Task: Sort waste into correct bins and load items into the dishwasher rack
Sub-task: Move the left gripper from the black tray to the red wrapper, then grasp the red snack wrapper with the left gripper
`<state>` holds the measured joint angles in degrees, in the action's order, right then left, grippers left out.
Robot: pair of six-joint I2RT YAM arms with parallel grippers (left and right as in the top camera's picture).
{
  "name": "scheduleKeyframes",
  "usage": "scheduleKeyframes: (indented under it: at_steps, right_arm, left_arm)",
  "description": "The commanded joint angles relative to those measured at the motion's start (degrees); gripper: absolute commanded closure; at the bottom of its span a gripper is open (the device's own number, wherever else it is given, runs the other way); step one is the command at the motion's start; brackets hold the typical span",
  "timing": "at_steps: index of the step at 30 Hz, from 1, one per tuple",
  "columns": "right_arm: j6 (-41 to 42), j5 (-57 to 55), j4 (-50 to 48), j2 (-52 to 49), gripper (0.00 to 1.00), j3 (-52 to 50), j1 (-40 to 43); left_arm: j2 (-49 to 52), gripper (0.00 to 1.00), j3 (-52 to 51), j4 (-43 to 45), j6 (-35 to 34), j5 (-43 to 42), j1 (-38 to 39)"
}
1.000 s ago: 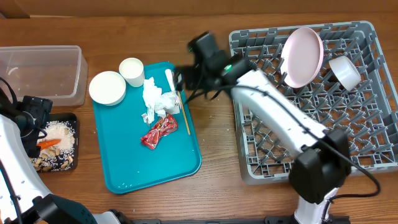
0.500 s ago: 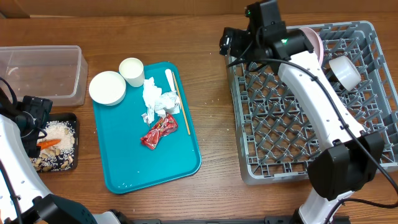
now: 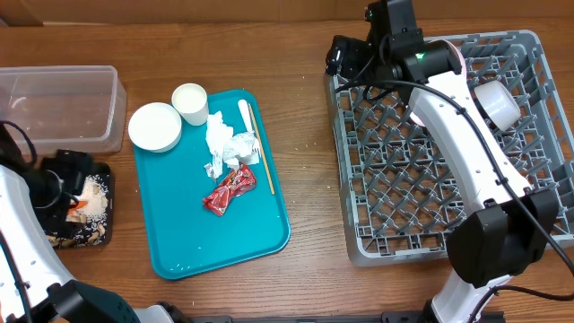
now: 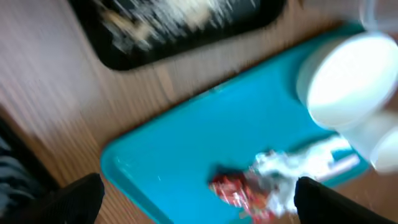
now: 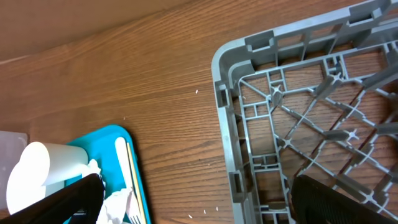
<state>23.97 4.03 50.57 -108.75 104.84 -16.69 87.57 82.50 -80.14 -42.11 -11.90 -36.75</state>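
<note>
Teal tray (image 3: 224, 240) w/ red wrapper (image 3: 230, 190), napkins (image 3: 226, 148); grey rack (image 3: 344, 184) w/ white bowl (image 3: 498, 103).

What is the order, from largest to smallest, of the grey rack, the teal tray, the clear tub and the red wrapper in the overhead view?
1. grey rack
2. teal tray
3. clear tub
4. red wrapper
All lie about equally far from the camera, so the order is sure.

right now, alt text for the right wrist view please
The corner of the grey dishwasher rack fills the right side, on a wooden table. At lower left, a teal tray holds a white cup and crumpled napkins.
</note>
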Motion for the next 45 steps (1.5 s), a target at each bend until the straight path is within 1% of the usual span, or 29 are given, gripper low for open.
scheduleKeyframes:
  at_steps: [1,2,3,6,10,12,14,16,18,20,24,30,34,35,36,37,38,39,41,45]
  right_arm:
    - [0.07,-0.55,-0.28,1.05,0.00,0.94,0.00]
    - [0.07,-0.55,-0.28,1.07,0.00,0.94,0.00]
    - [0.07,-0.55,-0.28,1.05,0.00,0.94,0.00]
    - [0.07,-0.55,-0.28,1.05,0.00,0.94,0.00]
    - [0.07,-0.55,-0.28,1.07,0.00,0.94,0.00]
    - [0.09,-0.55,-0.28,1.05,0.00,0.94,0.00]
    - [0.07,-0.55,-0.28,1.05,0.00,0.94,0.00]
    - [0.07,-0.55,-0.28,1.07,0.00,0.94,0.00]
    - [0.07,-0.55,-0.28,1.05,0.00,0.94,0.00]
    - [0.07,-0.55,-0.28,1.05,0.00,0.94,0.00]
    - [0.07,-0.55,-0.28,1.07,0.00,0.94,0.00]
    - [0.09,-0.55,-0.28,1.07,0.00,0.94,0.00]
    - [0.07,-0.55,-0.28,1.05,0.00,0.94,0.00]
    - [0.07,-0.55,-0.28,1.07,0.00,0.94,0.00]
    - [0.07,-0.55,-0.28,1.05,0.00,0.94,0.00]
    - [0.07,-0.55,-0.28,1.07,0.00,0.94,0.00]
    - [0.07,-0.55,-0.28,1.07,0.00,0.94,0.00]
    - [0.09,-0.55,-0.28,1.07,0.00,0.94,0.00]
    - [0.07,-0.55,-0.28,1.05,0.00,0.94,0.00]
    - [0.07,-0.55,-0.28,1.07,0.00,0.94,0.00]
  left_arm:
    - [0.28,0.00,0.15,1.09,10.95,-13.51,2.80]
    - [0.28,0.00,0.15,1.53,14.75,-14.75,4.59]
    - [0.28,0.00,0.15,1.62,16.90,-14.58,6.40]
    - [0.28,0.00,0.15,2.56,21.49,-11.76,13.66]
    - [0.28,0.00,0.15,5.95,22.43,-2.93,26.84]
    - [0.28,0.00,0.15,10.34,22.47,4.68,34.25]
    - [0.28,0.00,0.15,13.49,22.43,9.46,39.17]
    - [0.28,0.00,0.15,14.36,22.71,11.47,43.52]
    - [0.37,0.00,0.15,15.76,23.26,10.25,46.80]
    - [0.61,0.00,0.15,17.09,25.38,9.97,49.62]
    - [2.23,0.00,0.15,17.18,29.57,9.99,53.00]
    - [8.04,0.00,0.15,11.56,30.60,9.92,53.35]
    - [13.53,0.00,0.15,10.67,33.44,9.29,53.37]
    - [14.71,0.05,0.15,10.67,34.10,8.74,53.40]
    - [15.85,0.12,0.15,10.67,34.88,8.04,53.42]
    - [16.87,0.18,0.15,10.60,35.67,7.21,53.44]
    - [17.90,0.18,0.15,10.49,36.30,6.51,53.55]
    - [19.04,0.16,0.15,10.36,36.89,6.27,53.75]
    - [20.81,0.07,0.13,10.25,37.00,6.54,54.12]
    - [23.45,0.05,0.13,10.34,37.00,6.51,54.45]
